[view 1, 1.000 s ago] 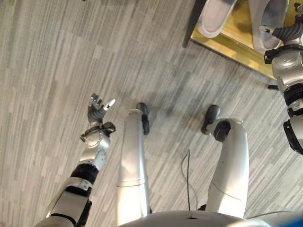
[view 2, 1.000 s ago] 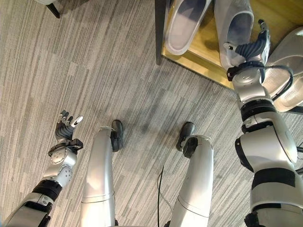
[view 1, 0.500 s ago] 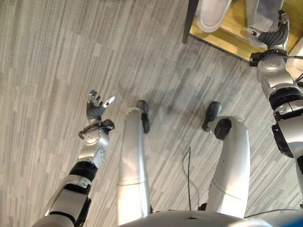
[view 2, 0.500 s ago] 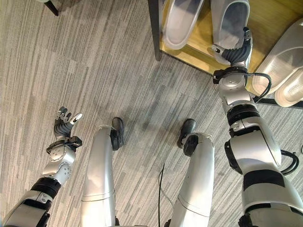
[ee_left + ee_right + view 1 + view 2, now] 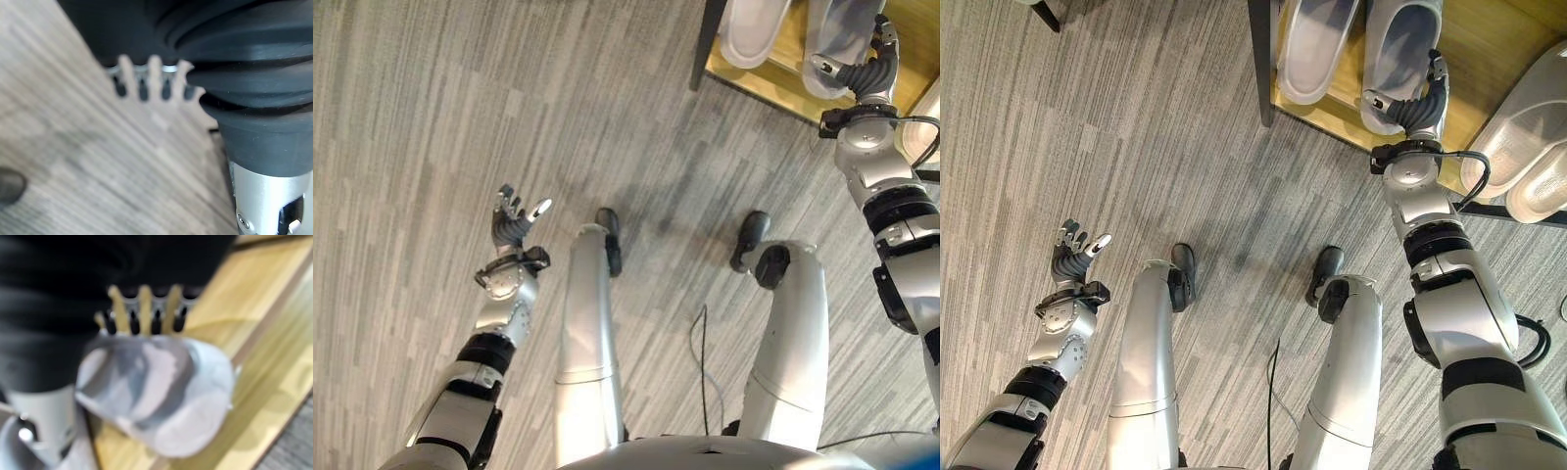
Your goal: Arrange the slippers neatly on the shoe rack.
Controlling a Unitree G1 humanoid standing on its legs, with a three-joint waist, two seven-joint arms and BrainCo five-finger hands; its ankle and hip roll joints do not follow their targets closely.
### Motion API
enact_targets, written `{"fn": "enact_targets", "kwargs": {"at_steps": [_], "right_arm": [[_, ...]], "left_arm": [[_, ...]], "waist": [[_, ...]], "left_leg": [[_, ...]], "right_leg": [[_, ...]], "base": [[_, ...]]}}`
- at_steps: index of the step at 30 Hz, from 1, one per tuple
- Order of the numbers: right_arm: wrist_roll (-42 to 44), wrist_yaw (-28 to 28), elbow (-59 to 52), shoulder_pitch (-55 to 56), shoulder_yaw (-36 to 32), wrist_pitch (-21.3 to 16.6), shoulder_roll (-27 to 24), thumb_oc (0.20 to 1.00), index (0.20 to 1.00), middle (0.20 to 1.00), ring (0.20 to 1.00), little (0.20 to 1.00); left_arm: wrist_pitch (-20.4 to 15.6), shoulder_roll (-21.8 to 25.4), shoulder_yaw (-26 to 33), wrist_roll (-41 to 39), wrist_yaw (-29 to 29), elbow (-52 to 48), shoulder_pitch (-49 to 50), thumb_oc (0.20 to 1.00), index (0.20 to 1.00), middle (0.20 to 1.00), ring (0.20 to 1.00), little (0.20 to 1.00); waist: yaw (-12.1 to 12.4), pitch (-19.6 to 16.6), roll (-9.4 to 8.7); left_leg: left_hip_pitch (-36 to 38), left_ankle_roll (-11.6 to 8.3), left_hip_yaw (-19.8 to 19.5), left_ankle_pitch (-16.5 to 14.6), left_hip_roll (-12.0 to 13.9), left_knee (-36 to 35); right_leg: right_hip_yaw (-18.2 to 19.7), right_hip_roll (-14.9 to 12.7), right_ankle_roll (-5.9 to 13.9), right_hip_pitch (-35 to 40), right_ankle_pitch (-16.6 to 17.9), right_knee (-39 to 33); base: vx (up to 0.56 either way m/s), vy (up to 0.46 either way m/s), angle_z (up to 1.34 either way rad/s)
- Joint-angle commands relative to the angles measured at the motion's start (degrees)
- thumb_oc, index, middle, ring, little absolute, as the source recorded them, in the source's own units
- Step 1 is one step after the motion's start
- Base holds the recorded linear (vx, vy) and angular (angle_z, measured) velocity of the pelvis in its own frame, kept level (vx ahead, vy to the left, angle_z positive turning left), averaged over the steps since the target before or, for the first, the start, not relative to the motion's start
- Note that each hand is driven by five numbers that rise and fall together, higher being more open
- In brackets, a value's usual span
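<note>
Right fingers [image 5: 1437,76]: the right hand [image 5: 1420,106] reaches over the heel end of the right slipper [image 5: 1400,54] on the shoe rack; the fingers look straight and laid against the heel rim, thumb spread to the side. They appear to hover over it rather than rest on it or grip it.
Left fingers [image 5: 1068,240]: the left hand [image 5: 1070,260] hangs loosely open over the bare floor [image 5: 431,117], holding nothing.
Slippers: two pale grey slippers lie side by side, toes pointing away from the robot, on the wooden shelf [image 5: 1498,49] of the rack. The left slipper [image 5: 1313,49] sits just beside the dark rack post [image 5: 1263,59].
Other footwear: more pale slippers [image 5: 1528,137] sit at the far right.
Handling: the slippers look light, soft and flexible, likely to slide easily on smooth wood. A push at the heel or a pinch on the heel rim would suit.
Edges: the right slipper's heel lies near the shelf's front edge; a backward drag could tip it off.
Open room: bare wood shows beyond the right slipper's outer side, and wide open floor lies in front of the rack.
</note>
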Motion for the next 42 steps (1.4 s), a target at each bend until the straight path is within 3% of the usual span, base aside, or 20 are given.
{"fn": "enact_targets", "kwargs": {"at_steps": [1,14,18,31,42], "right_arm": [[-2.55,-0.96,-3.63,1.08,-2.17,-2.81,0.97,1.0,1.0,1.0,1.0,1.0],[-6.64,-1.18,-10.24,2.73,-2.9,-2.42,4.74,1.0,1.0,1.0,1.0,1.0],[-3.84,-1.07,-10.49,4.7,-5.29,-3.11,4.66,1.0,1.0,1.0,1.0,1.0],[0.19,1.35,-10.69,3.54,-3.62,-4.38,8.8,1.0,1.0,1.0,1.0,1.0],[-2.82,-3.64,-12.31,7.79,-9.11,-4.61,9.02,1.0,1.0,1.0,1.0,1.0]], "left_arm": [[-0.99,-0.26,3.24,1.93,1.3,1.07,-0.33,1.0,1.0,1.0,1.0,1.0],[-0.72,-0.9,3.51,4.04,2.23,1.95,-1.63,1.0,1.0,1.0,1.0,1.0],[-0.77,-0.87,3.53,4.06,2.4,1.96,-1.69,1.0,1.0,1.0,1.0,1.0],[-0.55,-0.87,2.69,6.46,2.7,1.31,-2.45,1.0,1.0,1.0,1.0,1.0],[-1.08,-2.36,4.01,5.05,3.76,2.33,-1.44,1.0,1.0,1.0,1.0,1.0]], "waist": [[-0.77,0.7,0.2],[-1.01,0.62,0.14],[-1.09,0.83,0.32],[-0.51,0.59,0.23],[-1.01,-0.67,-0.17]], "left_leg": [[1.44,1.2,-2.74,3.9,-0.39,-6.47],[1.44,1.15,-2.99,4.06,-0.63,-6.81],[1.44,1.1,-3.15,4.23,-0.84,-7.27],[1.44,0.89,-3.18,4.65,-1.25,-7.48],[1.44,0.75,-2.68,5.29,-1.91,-8.7]], "right_leg": [[1.68,-0.5,2.59,4.37,-2.12,-1.42],[2.0,-0.43,2.81,4.37,-2.09,-1.64],[1.99,-0.72,2.91,4.37,-2.25,-2.01],[2.46,-0.59,3.05,4.37,-1.99,-1.81],[2.75,-0.35,3.15,4.37,-1.92,-1.99]], "base": [[0.0,0.0,0.0],[0.0,0.0,0.0],[0.0,-0.006,0.01],[0.0,-0.001,0.0],[0.0,0.001,0.02]]}}
